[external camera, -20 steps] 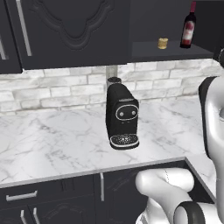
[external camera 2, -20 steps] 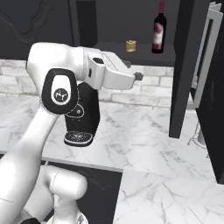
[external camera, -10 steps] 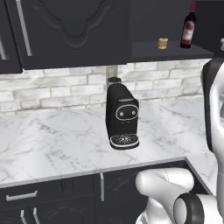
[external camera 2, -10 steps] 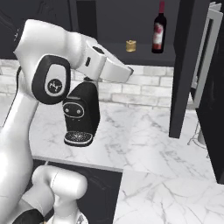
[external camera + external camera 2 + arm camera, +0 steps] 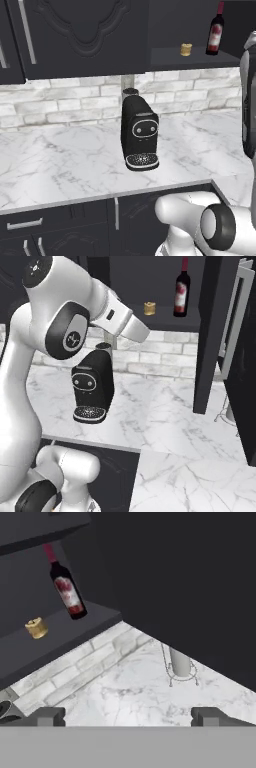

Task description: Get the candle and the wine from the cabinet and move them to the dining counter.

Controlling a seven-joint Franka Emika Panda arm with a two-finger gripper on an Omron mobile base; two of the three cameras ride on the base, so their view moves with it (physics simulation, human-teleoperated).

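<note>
Standing upright on the open black wall cabinet's shelf (image 5: 200,59): small dark glass wine bottle with red neck (image 5: 216,30), beside a small gold candle (image 5: 186,49), both well above the marble tabletop (image 5: 70,160). Fingers (image 5: 127,716) spread wide, empty, aimed below the shelf, probably readying a reach.

The white arm rises from its rounded base, bends at a dark-jointed elbow high up, and its forearm reaches forward and slightly downward. In the hand view the gripper (image 5: 128,716) stands wide open and empty, its two small dark fingertips (image 5: 49,715) set far apart, the view rolled to one side.
</note>
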